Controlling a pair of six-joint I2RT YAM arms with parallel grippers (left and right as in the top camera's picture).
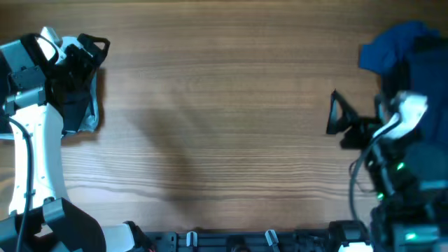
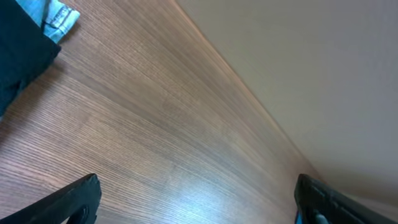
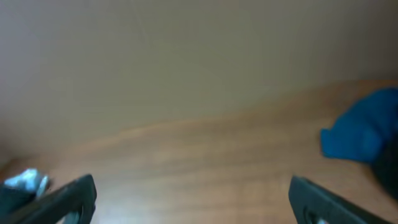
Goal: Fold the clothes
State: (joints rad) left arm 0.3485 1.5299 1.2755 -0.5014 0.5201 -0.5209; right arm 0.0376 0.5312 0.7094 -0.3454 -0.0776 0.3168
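Nearest: left gripper (image 2: 198,202) spread wide, empty; right gripper (image 3: 196,196) same (nothing between fingers). Black garment (image 1: 78,98) plus denim shorts (image 2: 59,17) under my left arm. Royal-blue garment (image 1: 392,45) beside navy garment (image 1: 428,73), far right corner. Wood table (image 1: 224,105).

A royal-blue garment (image 1: 392,49), a black garment (image 2: 22,56), light-blue denim shorts (image 2: 59,15), and a brown wood-grained table (image 1: 224,105).

Robot lab bench, wooden table (image 1: 224,105), plain wall (image 2: 311,62)
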